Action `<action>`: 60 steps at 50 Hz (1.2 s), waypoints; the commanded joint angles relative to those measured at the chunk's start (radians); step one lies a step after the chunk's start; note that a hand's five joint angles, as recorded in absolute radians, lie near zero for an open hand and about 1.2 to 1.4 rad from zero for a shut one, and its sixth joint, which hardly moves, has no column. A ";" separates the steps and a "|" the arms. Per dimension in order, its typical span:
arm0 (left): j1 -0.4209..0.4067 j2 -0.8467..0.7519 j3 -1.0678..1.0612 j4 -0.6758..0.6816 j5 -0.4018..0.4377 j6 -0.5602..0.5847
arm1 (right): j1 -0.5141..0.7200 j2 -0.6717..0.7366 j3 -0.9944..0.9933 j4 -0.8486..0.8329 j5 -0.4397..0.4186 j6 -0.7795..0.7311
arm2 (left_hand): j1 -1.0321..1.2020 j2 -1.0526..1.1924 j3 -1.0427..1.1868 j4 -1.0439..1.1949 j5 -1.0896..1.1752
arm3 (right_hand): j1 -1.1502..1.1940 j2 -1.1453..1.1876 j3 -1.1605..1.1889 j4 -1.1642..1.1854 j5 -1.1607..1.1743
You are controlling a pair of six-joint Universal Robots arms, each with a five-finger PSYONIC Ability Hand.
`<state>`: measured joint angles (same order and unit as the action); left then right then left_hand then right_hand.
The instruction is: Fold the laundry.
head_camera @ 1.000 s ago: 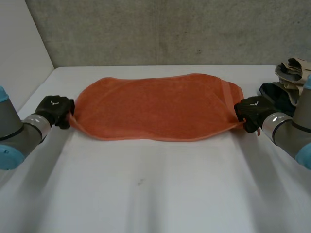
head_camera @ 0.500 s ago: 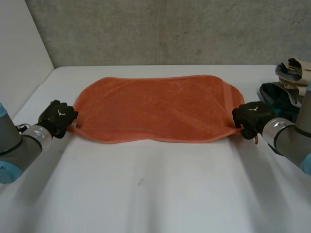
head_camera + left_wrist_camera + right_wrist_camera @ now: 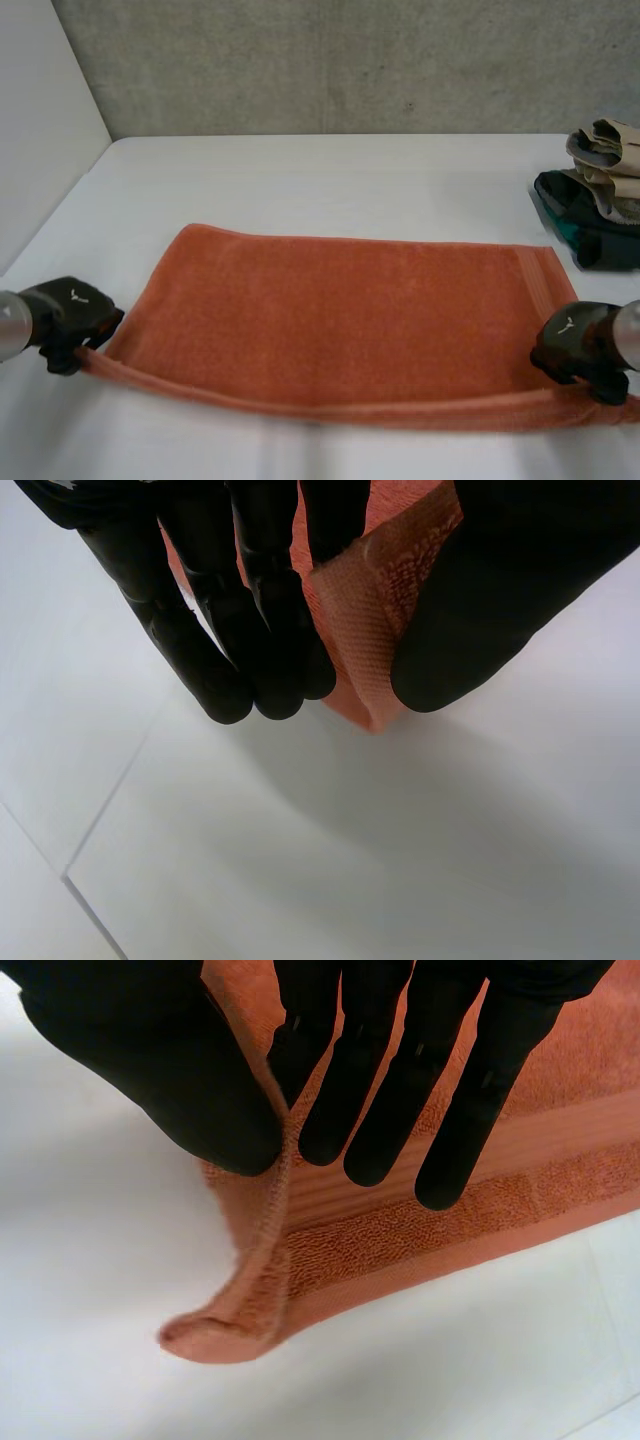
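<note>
An orange towel (image 3: 340, 320) lies spread out across the near part of the white table (image 3: 330, 180), its long edge toward me. My left hand (image 3: 70, 318) pinches the towel's near left corner (image 3: 375, 630) between thumb and straight fingers. At the other end, my right hand (image 3: 582, 345) pinches the near right corner (image 3: 270, 1260) the same way, the corner tip drooping below the thumb. Both hands sit low, close to the table's front edge.
A pile of other laundry, beige cloth (image 3: 608, 150) over dark green cloth (image 3: 590, 230), sits at the table's right edge behind my right hand. A grey wall runs along the back. Bare tabletop lies beyond the towel.
Both hands have pulled the towel's ends from the table's middle toward me. The towel now lies spread out nearer the front edge.
</note>
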<state>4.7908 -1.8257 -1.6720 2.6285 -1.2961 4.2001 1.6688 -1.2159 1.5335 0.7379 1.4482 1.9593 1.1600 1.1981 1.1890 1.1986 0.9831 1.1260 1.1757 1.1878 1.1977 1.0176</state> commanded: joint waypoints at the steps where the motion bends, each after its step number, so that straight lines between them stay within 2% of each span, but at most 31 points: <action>1: -0.124 -0.188 0.254 0.041 -0.014 -0.158 | 0.063 0.162 -0.171 -0.159 0.079 0.076 | 0.236 0.198 0.207 0.198 0.239 | 0.270 0.221 0.208 0.199 0.204; 6: -0.215 -0.287 0.569 0.047 -0.072 -0.229 | 0.101 0.185 -0.398 -0.288 0.096 0.150 | 0.236 0.198 0.207 0.198 0.239 | 0.270 0.221 0.208 0.199 0.204; 11: -0.273 -0.273 0.905 0.120 -0.114 -0.343 | 0.132 0.197 -0.715 -0.454 0.119 0.248 | 0.236 0.198 0.207 0.198 0.239 | 0.270 0.221 0.208 0.199 0.204; 12: -0.279 -0.264 1.004 0.186 -0.127 -0.403 | 0.134 0.197 -0.805 -0.528 0.129 0.292 | 0.236 0.198 0.207 0.198 0.239 | 0.270 0.221 0.208 0.199 0.204; 15: -0.273 -0.248 1.098 0.318 -0.159 -0.507 | 0.123 0.196 -0.907 -0.659 0.138 0.364 | 0.236 0.198 0.207 0.198 0.239 | 0.270 0.221 0.208 0.199 0.204; 16: -0.266 -0.232 1.121 0.423 -0.185 -0.578 | 0.114 0.191 -0.940 -0.731 0.142 0.407 | 0.236 0.198 0.207 0.198 0.239 | 0.270 0.221 0.208 0.199 0.204; 20: -0.243 -0.215 1.117 0.666 -0.224 -0.705 | 0.109 0.179 -0.948 -0.871 0.138 0.502 | 0.236 0.198 0.207 0.198 0.239 | 0.270 0.221 0.208 0.199 0.204; 22: -0.236 -0.216 1.095 0.693 -0.223 -0.719 | 0.111 0.180 -0.934 -0.899 0.132 0.527 | 0.236 0.198 0.207 0.198 0.239 | 0.270 0.221 0.208 0.199 0.204; 30: -0.212 -0.221 0.947 0.654 -0.201 -0.730 | 0.123 0.190 -0.814 -0.893 0.067 0.547 | 0.236 0.198 0.207 0.198 0.239 | 0.270 0.221 0.208 0.199 0.204; 38: -0.210 -0.273 0.679 0.682 -0.172 -0.716 | 0.163 0.254 -0.618 -0.865 -0.018 0.552 | 0.236 0.198 0.207 0.198 0.239 | 0.270 0.221 0.208 0.199 0.204; 48: -0.220 -0.350 0.393 0.716 -0.127 -0.557 | 0.149 0.384 -0.449 -0.763 -0.023 0.504 | 0.236 0.198 0.207 0.198 0.239 | 0.270 0.221 0.208 0.199 0.204; 52: -0.223 -0.311 0.293 0.648 -0.163 -0.479 | 0.137 0.363 -0.376 -0.663 -0.011 0.454 | 0.236 0.198 0.207 0.198 0.239 | 0.270 0.221 0.208 0.199 0.204; 56: -0.224 -0.232 0.177 0.454 -0.238 -0.396 | 0.120 0.270 -0.273 -0.502 -0.009 0.399 | 0.236 0.198 0.207 0.198 0.239 | 0.270 0.221 0.208 0.199 0.204; 57: -0.220 -0.198 0.129 0.367 -0.253 -0.361 | 0.105 0.215 -0.225 -0.430 -0.009 0.357 | 0.236 0.198 0.207 0.198 0.239 | 0.270 0.221 0.208 0.199 0.204; 60: -0.209 -0.146 0.054 0.237 -0.255 -0.295 | 0.085 0.133 -0.150 -0.301 -0.009 0.270 | 0.236 0.198 0.207 0.198 0.239 | 0.270 0.221 0.208 0.199 0.204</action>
<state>4.5693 -2.0852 -1.4659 3.1424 -1.5020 3.7819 1.7916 -0.9201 1.2359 0.1928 1.4373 2.3662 1.1602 1.1989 1.1894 1.1994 0.9831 1.1260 1.1758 1.1884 1.1985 1.0181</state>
